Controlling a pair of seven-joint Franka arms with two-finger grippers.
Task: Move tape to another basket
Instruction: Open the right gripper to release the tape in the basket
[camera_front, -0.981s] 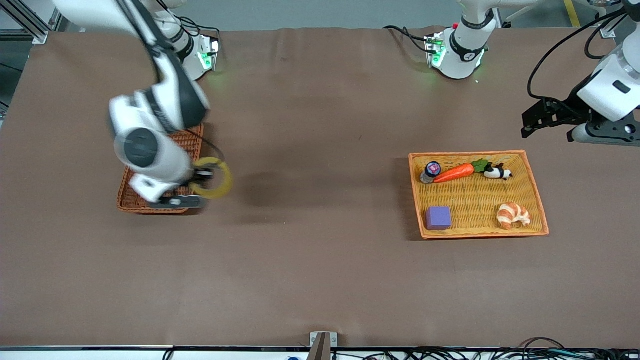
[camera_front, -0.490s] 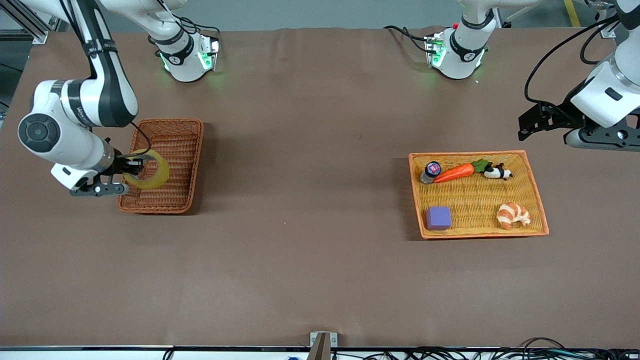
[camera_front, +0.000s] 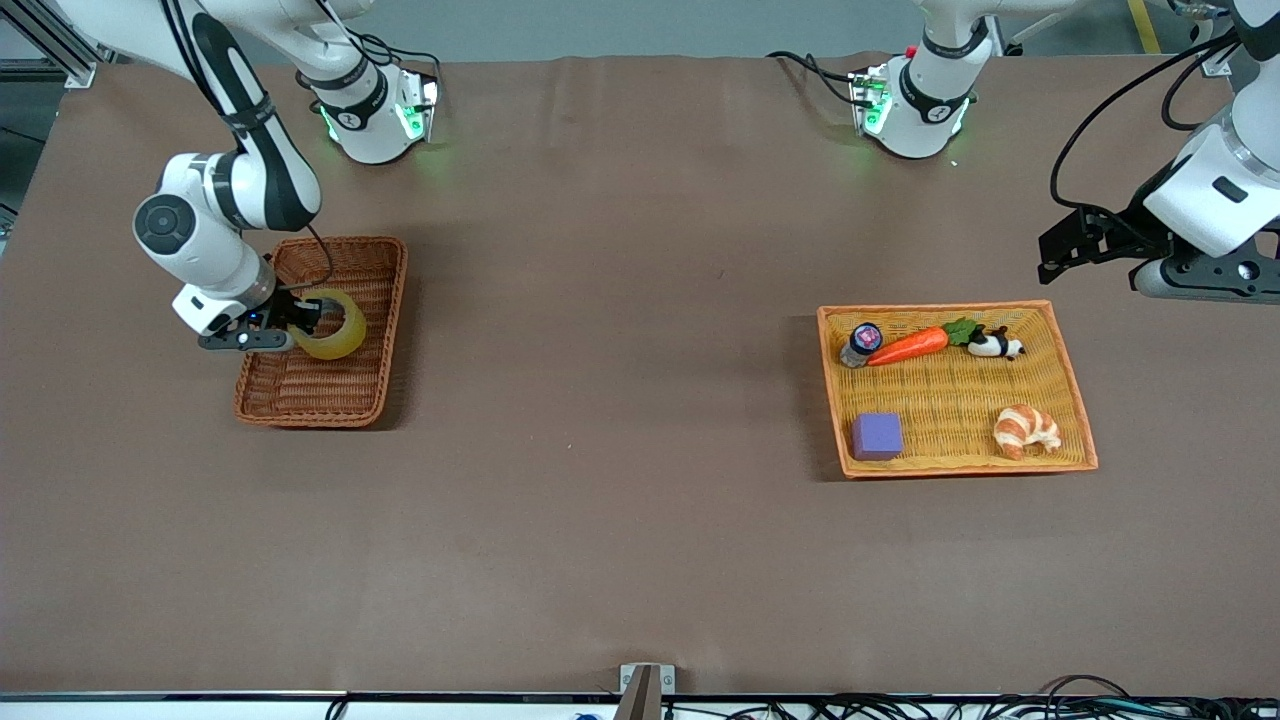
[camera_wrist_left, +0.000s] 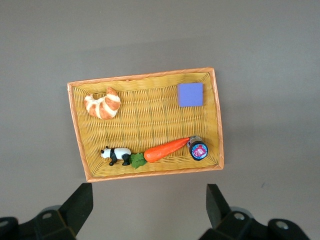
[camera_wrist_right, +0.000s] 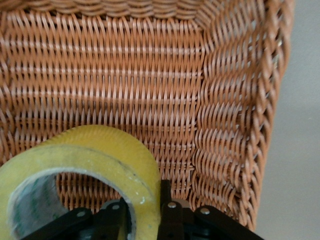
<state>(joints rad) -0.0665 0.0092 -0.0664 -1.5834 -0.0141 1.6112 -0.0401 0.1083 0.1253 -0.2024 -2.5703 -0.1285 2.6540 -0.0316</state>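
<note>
My right gripper (camera_front: 300, 322) is shut on the wall of the yellowish tape roll (camera_front: 335, 326) and holds it over the inside of the dark reddish-brown wicker basket (camera_front: 365, 400), at the right arm's end of the table. In the right wrist view the tape (camera_wrist_right: 95, 155) sits between my fingers (camera_wrist_right: 169, 210), one inside the hole and one outside, with the basket's woven floor (camera_wrist_right: 100, 80) just below. My left gripper (camera_wrist_left: 147, 212) is open and empty, high above the table beside the orange-yellow tray (camera_front: 1075, 385); the left arm waits.
The orange-yellow tray (camera_wrist_left: 80, 145) holds a carrot (camera_front: 908, 345), a panda figure (camera_front: 994, 345), a small jar (camera_front: 860, 343), a purple block (camera_front: 877, 436) and a croissant (camera_front: 1025, 430). Bare brown table lies between the two baskets.
My right arm swung the tape from beside the basket to over its inside and brought it lower. The left arm barely moved.
</note>
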